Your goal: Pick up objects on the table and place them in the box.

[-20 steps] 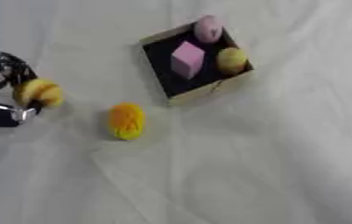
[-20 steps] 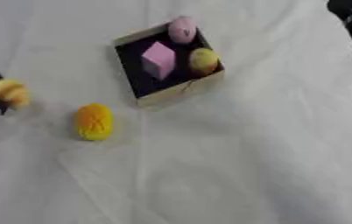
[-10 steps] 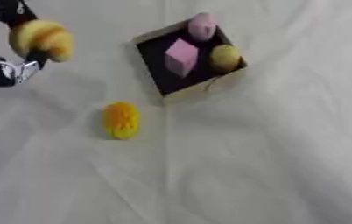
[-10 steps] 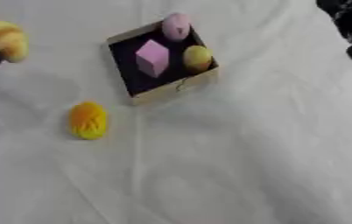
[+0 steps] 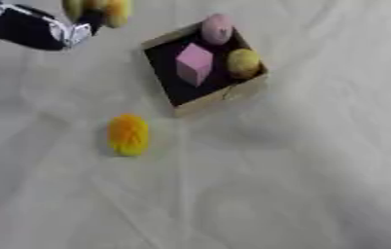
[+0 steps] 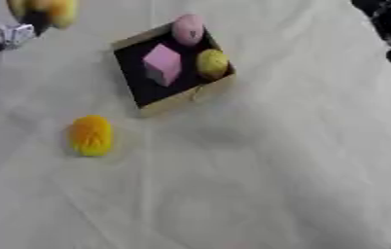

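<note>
wrinkled white cloth (image 5: 275,185) covers table under box (image 5: 220,99) and orange object (image 5: 128,134).

The left hand (image 5: 37,30) is higher and farther forward than a second ago: then it sat at the left edge of the table, level with the orange ball; half a second ago it had climbed toward the far left corner; now it is at the far edge, just left of the box (image 5: 205,99). The yellow object (image 5: 105,9) it holds has travelled with it and now shows at the very top of both views, partly cut off, near the box's far left corner. The whole scene also sits differently in the views, which is a shift of the camera.
</note>
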Controlling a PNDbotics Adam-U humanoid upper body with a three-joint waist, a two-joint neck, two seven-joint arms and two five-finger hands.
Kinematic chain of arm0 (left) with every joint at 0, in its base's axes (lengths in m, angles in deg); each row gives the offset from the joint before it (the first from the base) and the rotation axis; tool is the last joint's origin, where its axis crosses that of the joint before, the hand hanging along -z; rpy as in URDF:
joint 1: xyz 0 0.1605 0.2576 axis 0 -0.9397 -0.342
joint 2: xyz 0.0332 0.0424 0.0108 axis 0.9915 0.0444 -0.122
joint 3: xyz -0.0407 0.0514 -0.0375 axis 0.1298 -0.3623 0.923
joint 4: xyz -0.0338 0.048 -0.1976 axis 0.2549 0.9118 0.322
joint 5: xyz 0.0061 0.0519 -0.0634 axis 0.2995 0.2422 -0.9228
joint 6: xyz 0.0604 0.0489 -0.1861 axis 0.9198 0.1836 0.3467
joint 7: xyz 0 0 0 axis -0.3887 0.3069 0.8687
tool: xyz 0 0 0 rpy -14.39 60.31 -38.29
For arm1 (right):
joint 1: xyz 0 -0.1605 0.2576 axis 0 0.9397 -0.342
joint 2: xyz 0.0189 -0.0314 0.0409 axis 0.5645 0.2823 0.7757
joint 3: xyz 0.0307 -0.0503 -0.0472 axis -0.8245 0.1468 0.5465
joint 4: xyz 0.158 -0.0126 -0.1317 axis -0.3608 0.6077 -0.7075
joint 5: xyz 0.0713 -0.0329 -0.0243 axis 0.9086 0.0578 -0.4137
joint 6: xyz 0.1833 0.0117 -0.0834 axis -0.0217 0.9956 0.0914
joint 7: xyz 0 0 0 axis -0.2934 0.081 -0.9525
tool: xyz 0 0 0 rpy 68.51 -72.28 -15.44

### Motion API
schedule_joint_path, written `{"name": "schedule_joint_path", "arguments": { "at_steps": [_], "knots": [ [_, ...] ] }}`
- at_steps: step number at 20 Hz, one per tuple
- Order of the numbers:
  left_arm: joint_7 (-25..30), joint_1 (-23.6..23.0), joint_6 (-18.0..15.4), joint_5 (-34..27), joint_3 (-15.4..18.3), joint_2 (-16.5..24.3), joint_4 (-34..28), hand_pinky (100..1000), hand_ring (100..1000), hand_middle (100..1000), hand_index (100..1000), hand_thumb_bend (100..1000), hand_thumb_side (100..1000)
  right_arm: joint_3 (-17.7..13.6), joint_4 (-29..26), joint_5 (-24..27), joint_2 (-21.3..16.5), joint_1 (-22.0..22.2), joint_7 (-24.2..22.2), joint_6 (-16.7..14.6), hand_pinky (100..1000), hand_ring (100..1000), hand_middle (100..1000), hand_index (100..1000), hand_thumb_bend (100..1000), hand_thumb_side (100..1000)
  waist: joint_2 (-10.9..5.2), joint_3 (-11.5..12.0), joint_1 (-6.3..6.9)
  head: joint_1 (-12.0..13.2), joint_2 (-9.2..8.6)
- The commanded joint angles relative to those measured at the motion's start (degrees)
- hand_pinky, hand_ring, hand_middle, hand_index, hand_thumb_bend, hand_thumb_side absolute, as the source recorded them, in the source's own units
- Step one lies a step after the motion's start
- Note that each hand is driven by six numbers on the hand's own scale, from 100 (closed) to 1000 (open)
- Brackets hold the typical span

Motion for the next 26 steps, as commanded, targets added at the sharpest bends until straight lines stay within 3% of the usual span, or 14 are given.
{"name": "schedule_joint_path", "arguments": {
  "at_steps": [1, 10, 21, 25, 26],
  "knots": [
    [-0.37, 3.37, -1.81, 2.35, -0.50, -2.83, 4.59, 613, 547, 508, 621, 100, 252, -0.05, -1.10, 0.19, -1.76, -0.98, -0.42, -0.09, 1000, 903, 583, 789, 100, 526, -1.02, -0.64, 0.93, 0.65, -1.24],
    [-1.43, 6.73, -5.34, 9.60, -1.76, -9.66, 19.38, 616, 552, 513, 624, 100, 246, -0.09, -1.10, -0.12, -1.59, -1.46, -0.64, 0.01, 1000, 904, 583, 789, 100, 531, 0.07, -2.68, 1.86, 1.22, -2.27],
    [-2.67, 7.29, -7.09, 13.21, -2.27, -12.12, 24.74, 630, 567, 529, 646, 100, 244, -0.10, -1.10, -0.23, -1.31, -1.47, -0.74, 0.23, 1000, 904, 583, 789, 100, 529, 0.39, -3.00, 1.92, 1.52, -2.07],
    [-2.53, 7.10, -6.75, 13.65, -2.50, -12.35, 25.50, 709, 658, 625, 769, 100, 244, -0.26, -1.10, -0.30, -1.25, -1.15, -0.63, 0.21, 1000, 904, 583, 789, 100, 529, 0.36, -3.11, 1.85, 1.74, -1.91],
    [-2.35, 7.05, -6.64, 13.75, -2.59, -12.26, 25.44, 768, 728, 704, 842, 100, 233, -0.29, -1.10, -0.33, -1.23, -1.06, -0.61, 0.22, 1000, 904, 583, 789, 100, 528, 0.35, -3.10, 1.84, 1.77, -1.85]
  ]
}}
